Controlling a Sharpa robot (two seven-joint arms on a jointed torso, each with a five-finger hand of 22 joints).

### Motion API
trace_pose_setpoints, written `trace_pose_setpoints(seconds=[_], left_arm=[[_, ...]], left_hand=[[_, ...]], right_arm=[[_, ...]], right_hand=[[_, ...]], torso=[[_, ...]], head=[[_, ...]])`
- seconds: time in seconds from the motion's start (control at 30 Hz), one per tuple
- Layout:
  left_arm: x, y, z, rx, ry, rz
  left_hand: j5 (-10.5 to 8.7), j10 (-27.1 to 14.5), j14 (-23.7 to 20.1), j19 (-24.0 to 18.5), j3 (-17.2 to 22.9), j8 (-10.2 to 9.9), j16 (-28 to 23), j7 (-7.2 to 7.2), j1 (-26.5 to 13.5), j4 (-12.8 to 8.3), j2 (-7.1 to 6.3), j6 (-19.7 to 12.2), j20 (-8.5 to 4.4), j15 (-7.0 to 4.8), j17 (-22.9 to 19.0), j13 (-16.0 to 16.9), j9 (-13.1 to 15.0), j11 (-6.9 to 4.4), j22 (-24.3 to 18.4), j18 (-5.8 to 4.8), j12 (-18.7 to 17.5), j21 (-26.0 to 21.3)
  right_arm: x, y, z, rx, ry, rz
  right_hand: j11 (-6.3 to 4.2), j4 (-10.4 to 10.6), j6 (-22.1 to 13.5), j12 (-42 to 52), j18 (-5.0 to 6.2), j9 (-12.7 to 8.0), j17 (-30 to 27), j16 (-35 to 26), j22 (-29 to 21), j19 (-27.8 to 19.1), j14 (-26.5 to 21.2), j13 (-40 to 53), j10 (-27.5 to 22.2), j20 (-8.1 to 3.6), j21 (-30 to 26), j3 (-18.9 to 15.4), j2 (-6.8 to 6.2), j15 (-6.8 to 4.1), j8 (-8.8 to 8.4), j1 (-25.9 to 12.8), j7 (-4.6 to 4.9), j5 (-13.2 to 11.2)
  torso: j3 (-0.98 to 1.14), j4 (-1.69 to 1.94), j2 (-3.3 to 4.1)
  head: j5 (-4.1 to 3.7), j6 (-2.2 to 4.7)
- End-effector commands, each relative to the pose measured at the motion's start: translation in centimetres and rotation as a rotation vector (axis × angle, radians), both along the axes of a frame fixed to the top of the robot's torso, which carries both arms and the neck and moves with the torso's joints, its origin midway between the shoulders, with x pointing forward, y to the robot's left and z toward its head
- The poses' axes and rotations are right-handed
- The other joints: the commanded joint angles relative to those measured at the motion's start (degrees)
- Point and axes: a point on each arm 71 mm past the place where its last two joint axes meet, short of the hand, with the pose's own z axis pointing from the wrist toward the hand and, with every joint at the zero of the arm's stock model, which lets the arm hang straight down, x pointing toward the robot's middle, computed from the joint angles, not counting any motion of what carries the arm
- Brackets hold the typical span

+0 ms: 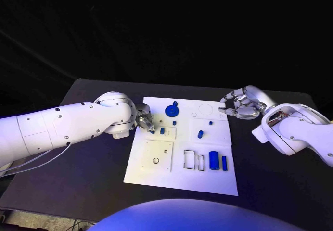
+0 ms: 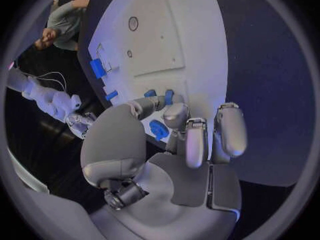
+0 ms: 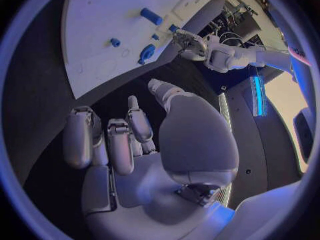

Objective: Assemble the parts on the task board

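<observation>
The white task board (image 1: 208,180) lies mid-table. My left hand (image 1: 144,120) reaches over its left edge, thumb and fingertip (image 2: 175,112) closing around a small blue part (image 1: 162,130) that stands in a raised plate. In the left wrist view blue bits (image 2: 168,96) show right at those tips; whether they pinch it is unclear. A round blue part (image 1: 171,111) lies just beyond the hand. My right hand (image 1: 243,103) hovers off the board's far right corner, fingers loosely bent, holding nothing (image 3: 127,138).
Another small blue part (image 1: 199,134) sits mid-board. Two long blue pieces (image 1: 213,160) lie near the right edge beside empty rectangular slots (image 1: 189,160). A square plate with a hole (image 1: 157,156) lies at the near left. Dark table (image 1: 277,168) surrounds the board.
</observation>
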Motion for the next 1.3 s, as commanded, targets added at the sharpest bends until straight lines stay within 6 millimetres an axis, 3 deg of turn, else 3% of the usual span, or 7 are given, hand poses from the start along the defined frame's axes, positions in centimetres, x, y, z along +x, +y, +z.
trace_pose_setpoints(seconds=[0.03, 0.43, 0.67, 1.1, 1.3], left_arm=[[-0.17, -0.11, -0.20, 0.004, 0.021, -0.009], [-0.05, -0.03, -0.37, 0.005, 0.037, -0.005], [0.04, 0.02, -0.43, 0.005, 0.040, -0.001], [0.17, 0.02, -0.50, 0.006, 0.042, 0.002], [0.23, 0.08, -0.53, 0.006, 0.042, 0.006]], left_hand=[[-1.06, 0.09, 6.17, 0.27, 2.84, 0.21, 0.37, -1.66, -0.86, -2.46, -0.20, 1.09, -0.18, -0.44, 15.10, -0.07, -0.22, -0.16, 9.01, -0.09, 0.24, 0.00], [-4.13, -0.16, 6.17, 0.32, 0.98, 0.00, 0.37, -1.89, -3.42, -1.18, -1.58, 1.53, -0.35, -0.58, 15.10, -0.23, -1.03, -0.32, 9.10, -0.09, 0.25, -0.27], [-6.24, -0.28, 6.17, 0.39, -0.20, -0.17, 0.37, -1.92, -4.13, -0.35, -1.67, 1.79, -0.40, -0.63, 15.10, -0.32, -1.51, -0.35, 9.18, -0.10, 0.26, -0.34], [-7.49, -0.26, 6.17, 0.43, -1.26, -0.27, 0.37, -1.90, -4.70, 0.43, -1.76, 1.99, -0.40, -0.62, 15.10, -0.24, -1.87, -0.33, 9.23, -0.10, 0.43, -0.43], [-9.38, -0.31, 6.17, 0.49, -2.71, -0.35, 0.37, -1.87, -5.26, 1.52, -1.84, 2.16, -0.39, -0.59, 15.10, -0.32, -2.25, -0.31, 9.30, -0.11, 0.46, -0.52]], right_arm=[[-0.05, 0.07, -0.03, -0.004, 0.001, 0.007], [-0.12, 0.12, 0.08, 0.004, -0.009, 0.005], [-0.14, 0.10, 0.12, 0.006, -0.012, 0.003], [-0.13, 0.06, 0.12, 0.005, -0.013, 0.002], [-0.12, 0.04, 0.11, 0.005, -0.013, 0.001]], right_hand=[[-0.15, 0.22, -0.43, -0.27, 1.09, 0.04, 11.29, -0.34, 7.12, -0.31, 4.86, -0.05, -0.45, -0.22, -0.15, 0.17, 0.15, -0.44, 0.36, -0.37, -0.13, 0.36], [-0.14, 0.24, -0.46, -0.27, 1.09, 0.06, 11.29, -0.34, 7.13, -0.30, 4.86, -0.05, -0.45, -0.22, -0.14, 0.16, 0.13, -0.44, 0.36, -0.41, -0.12, 0.35], [-0.14, 0.24, -0.46, -0.27, 1.09, 0.06, 11.29, -0.34, 7.13, -0.30, 4.86, -0.05, -0.45, -0.22, -0.14, 0.16, 0.13, -0.44, 0.36, -0.41, -0.12, 0.35], [-0.14, 0.25, -0.51, -0.29, 1.09, 0.08, 11.23, -0.37, 7.12, -0.31, 4.85, -0.07, -0.47, -0.22, -0.17, 0.17, 0.14, -0.44, 0.35, -0.43, -0.12, 0.33], [-0.14, 0.27, -0.53, -0.31, 1.10, 0.10, 11.23, -0.37, 7.12, -0.31, 4.84, -0.10, -0.48, -0.22, -0.20, 0.16, 0.15, -0.44, 0.35, -0.47, -0.11, 0.31]], torso=[[0.00, -0.02, -0.01], [0.00, -0.01, -0.01], [-0.01, 0.01, 0.01], [-0.01, 0.02, -0.04], [-0.02, 0.02, -0.05]], head=[[-0.04, 0.00], [-0.24, -0.05], [-0.33, -0.05], [-0.44, -0.12], [-0.46, -0.12]])
